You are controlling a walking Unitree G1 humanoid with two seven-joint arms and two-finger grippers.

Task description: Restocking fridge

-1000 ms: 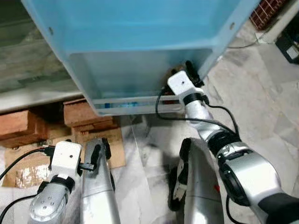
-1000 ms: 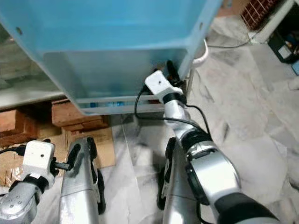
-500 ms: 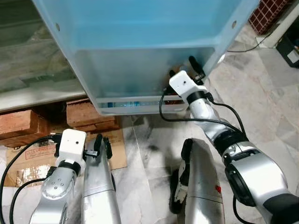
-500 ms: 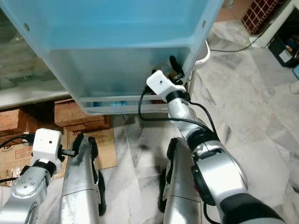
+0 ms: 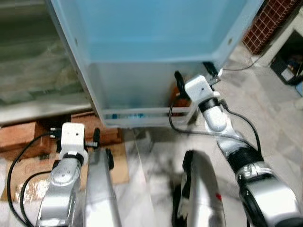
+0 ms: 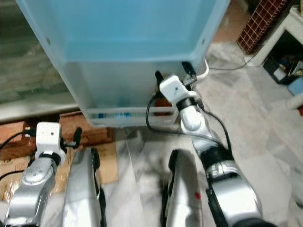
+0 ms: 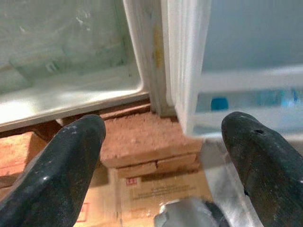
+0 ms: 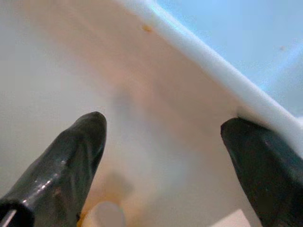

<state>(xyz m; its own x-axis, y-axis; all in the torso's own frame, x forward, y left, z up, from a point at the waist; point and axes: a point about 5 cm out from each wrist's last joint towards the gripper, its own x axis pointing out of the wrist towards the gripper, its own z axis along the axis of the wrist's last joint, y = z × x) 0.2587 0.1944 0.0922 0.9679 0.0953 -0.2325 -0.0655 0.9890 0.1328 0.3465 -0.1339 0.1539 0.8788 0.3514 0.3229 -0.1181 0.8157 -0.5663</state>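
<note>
Smooth pale-blue plastic fridge door [image 5: 151, 28], rough red bricks [image 7: 142, 139] — glossy marble floor [image 5: 279, 127]

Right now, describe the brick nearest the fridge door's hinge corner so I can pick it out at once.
Start at the open fridge door, the big pale blue panel ahead, and follow its lower shelf rail toward the robot's left. Under that corner sit reddish bricks propping the fridge off the marble floor. The one you want is directly beneath the corner, above the flattened cardboard.

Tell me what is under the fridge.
Reddish bricks sit under the fridge, with flattened cardboard on the floor in front of them. How far back the bricks run is hidden by the open door.
</note>
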